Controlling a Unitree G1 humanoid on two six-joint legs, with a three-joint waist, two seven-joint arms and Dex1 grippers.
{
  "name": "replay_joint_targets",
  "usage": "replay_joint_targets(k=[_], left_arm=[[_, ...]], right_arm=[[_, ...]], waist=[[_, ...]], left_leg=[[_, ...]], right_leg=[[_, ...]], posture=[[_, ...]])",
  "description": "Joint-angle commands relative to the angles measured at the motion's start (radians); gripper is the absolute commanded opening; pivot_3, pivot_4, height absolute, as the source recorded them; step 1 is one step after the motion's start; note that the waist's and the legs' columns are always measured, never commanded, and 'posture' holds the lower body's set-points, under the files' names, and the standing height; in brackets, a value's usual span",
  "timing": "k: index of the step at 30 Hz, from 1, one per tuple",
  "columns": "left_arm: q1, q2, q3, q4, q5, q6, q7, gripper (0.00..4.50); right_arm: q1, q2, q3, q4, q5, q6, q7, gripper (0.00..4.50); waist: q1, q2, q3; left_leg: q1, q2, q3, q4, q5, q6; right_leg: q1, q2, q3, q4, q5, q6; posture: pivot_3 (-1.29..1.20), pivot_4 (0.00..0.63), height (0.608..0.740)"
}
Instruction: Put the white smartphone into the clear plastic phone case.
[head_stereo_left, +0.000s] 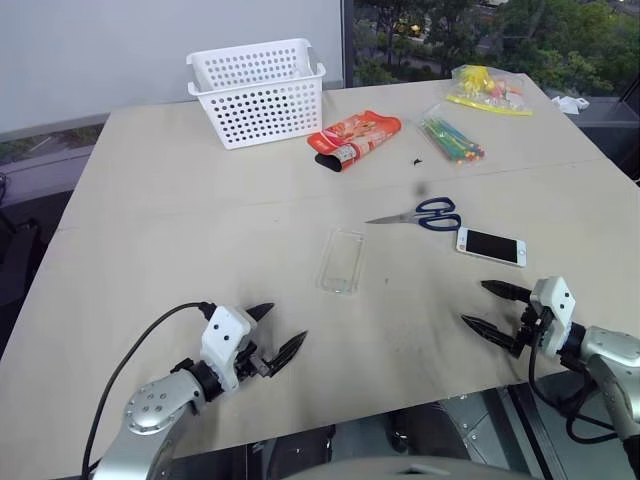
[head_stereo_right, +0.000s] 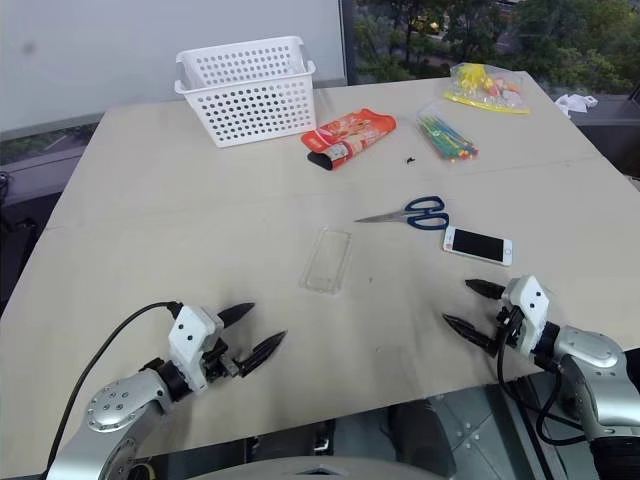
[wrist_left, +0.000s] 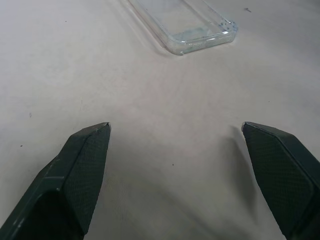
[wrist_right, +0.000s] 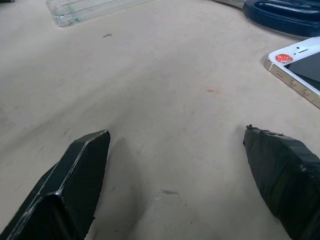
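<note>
The white smartphone (head_stereo_left: 491, 246) lies flat, screen up, on the right side of the table, just below the scissors; its corner also shows in the right wrist view as the phone (wrist_right: 300, 72). The clear plastic phone case (head_stereo_left: 341, 260) lies flat near the table's middle, and its end appears as the case (wrist_left: 186, 25) ahead of the left fingers. My left gripper (head_stereo_left: 276, 332) hovers open near the front edge, below and left of the case. My right gripper (head_stereo_left: 490, 308) stands open near the front right, just below the phone. Both are empty.
Blue-handled scissors (head_stereo_left: 425, 214) lie beside the phone. Farther back stand a white perforated basket (head_stereo_left: 258, 91), a red snack packet (head_stereo_left: 353, 138), a bundle of coloured pencils (head_stereo_left: 452, 138) and a yellow bag (head_stereo_left: 488, 89). The table's front edge (head_stereo_left: 330, 420) runs just below both grippers.
</note>
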Motion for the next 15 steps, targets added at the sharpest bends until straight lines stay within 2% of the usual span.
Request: replay_joint_targets(k=[1,15], left_arm=[[0.000,0.008,0.009,-0.008,-0.011,0.000,-0.015,4.30],[0.003,0.007,0.022,-0.017,-0.034,0.001,-0.025,4.30]], right_arm=[[0.005,-0.010,-0.032,-0.013,0.013,-0.016,0.004,4.50],[-0.009,-0.009,-0.021,-0.022,0.007,-0.007,0.000,4.50]], waist=[[0.000,0.000,0.000],[0.001,0.000,0.000]], left_leg=[[0.000,0.000,0.000,0.000,0.000,0.000],[0.000,0.000,0.000,0.000,0.000,0.000]], right_leg=[[0.000,0.000,0.000,0.000,0.000,0.000],[0.000,0.000,0.000,0.000,0.000,0.000]], posture=[[0.00,0.150,0.740],[0.00,0.150,0.740]])
